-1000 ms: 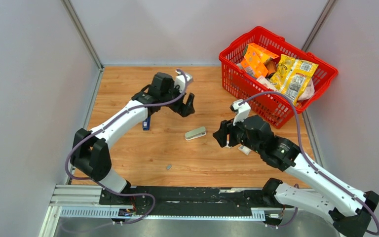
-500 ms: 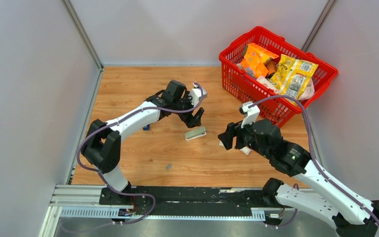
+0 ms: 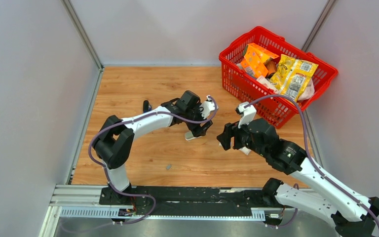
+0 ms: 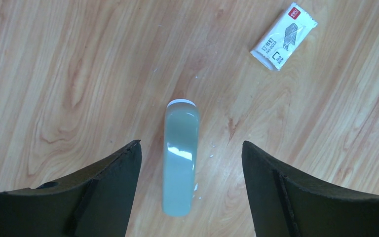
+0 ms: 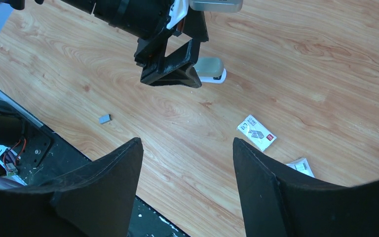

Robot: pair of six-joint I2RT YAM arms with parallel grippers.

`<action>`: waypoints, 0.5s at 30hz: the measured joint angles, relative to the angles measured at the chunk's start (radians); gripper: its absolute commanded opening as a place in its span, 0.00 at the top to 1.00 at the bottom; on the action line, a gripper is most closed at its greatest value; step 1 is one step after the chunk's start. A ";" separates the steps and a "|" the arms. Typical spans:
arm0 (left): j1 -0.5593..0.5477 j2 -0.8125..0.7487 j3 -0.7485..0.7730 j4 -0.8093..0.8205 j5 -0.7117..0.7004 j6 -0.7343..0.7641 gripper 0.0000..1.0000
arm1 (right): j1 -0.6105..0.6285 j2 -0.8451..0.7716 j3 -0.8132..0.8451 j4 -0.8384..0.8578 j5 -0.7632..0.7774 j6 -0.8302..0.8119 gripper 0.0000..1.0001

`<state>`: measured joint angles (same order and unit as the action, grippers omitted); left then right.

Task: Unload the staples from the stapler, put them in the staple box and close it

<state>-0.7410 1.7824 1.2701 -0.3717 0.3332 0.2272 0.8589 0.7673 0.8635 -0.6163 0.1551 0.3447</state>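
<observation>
**A:** The left end effector (image 4: 191, 147) is right over the stapler (image 4: 180, 163). Its jaws are spread wide, with one of the fingers (image 4: 103, 197) on either side and bare wood showing in both gaps. It's gripping nothing.

**B:** How does the stapler lie?

**A:** Flat on the tabletop (image 3: 128, 89), around the middle. It has a grey-green top and a white tip at the end pointing away from the wrist camera. From above the arm covers most of it, and only one end pokes out.

**B:** And the right side?

**A:** The right end effector (image 5: 186, 143) hangs just to the right of the stapler. It's gaping too, with nothing but wood between its fingers.

**B:** Any staples out?

**A:** There's one tiny grey strip of staples (image 5: 104, 118) lying loose near the front edge of the tabletop, well apart from the stapler. I can't tell whether more sit inside.

**B:** What are the white things?

**A:** A small printed box (image 5: 256, 132) lies flat between the stapler and the right arm. A second box (image 5: 300, 167) is near it, partly cut off by the right finger in that wrist view.

**B:** And at the back?

**A:** A red basket (image 3: 256, 96) in the far right corner, stuffed with orange and yellow packets.
</observation>
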 measured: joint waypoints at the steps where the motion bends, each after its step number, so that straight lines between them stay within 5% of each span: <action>1: -0.004 0.005 0.000 0.002 -0.003 0.002 0.20 | 0.000 0.001 0.000 0.000 0.000 0.000 0.30; 15: -0.012 0.072 0.000 0.018 -0.031 0.024 0.23 | 0.000 0.027 0.000 -0.001 -0.004 0.000 0.30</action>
<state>-0.7532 1.8542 1.2701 -0.3542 0.3023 0.2516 0.8589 0.7944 0.8635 -0.6174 0.1509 0.3447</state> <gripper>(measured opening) 0.776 0.703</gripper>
